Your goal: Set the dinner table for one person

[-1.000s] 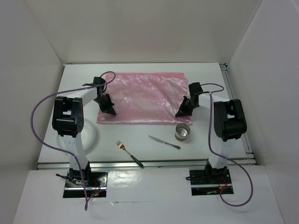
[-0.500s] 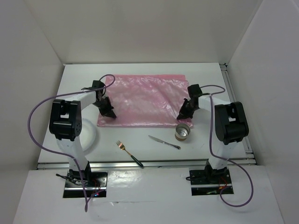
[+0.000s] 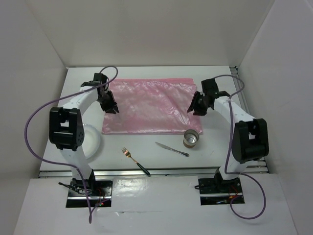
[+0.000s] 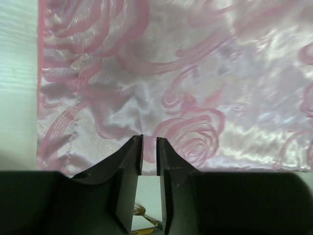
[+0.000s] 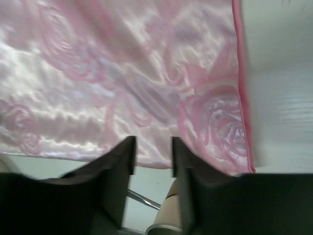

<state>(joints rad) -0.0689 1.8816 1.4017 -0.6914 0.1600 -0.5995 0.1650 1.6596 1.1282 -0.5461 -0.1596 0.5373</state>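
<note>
Counter [image 3: 146,142] is lying white and broad under everything, carrying the pink mat [image 3: 151,105] flat near its middle. We are hovering over the mat's side edges, left fingers [image 4: 129,166] narrowly parted, right fingers [image 5: 120,166] spread wider, both pinching nothing. We are judging the white plate [image 3: 94,141] should land centred on the mat, before cup [image 3: 191,139], knife [image 3: 172,149] and fork [image 3: 135,160].

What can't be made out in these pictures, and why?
White dish, top view: mostly under the left arm.
Fork, left wrist view: only a gold sliver shows behind the left gripper.
Cup, right wrist view: cut off by the bottom edge and the right gripper.
Knife, right wrist view: only a short stretch shows.
</note>
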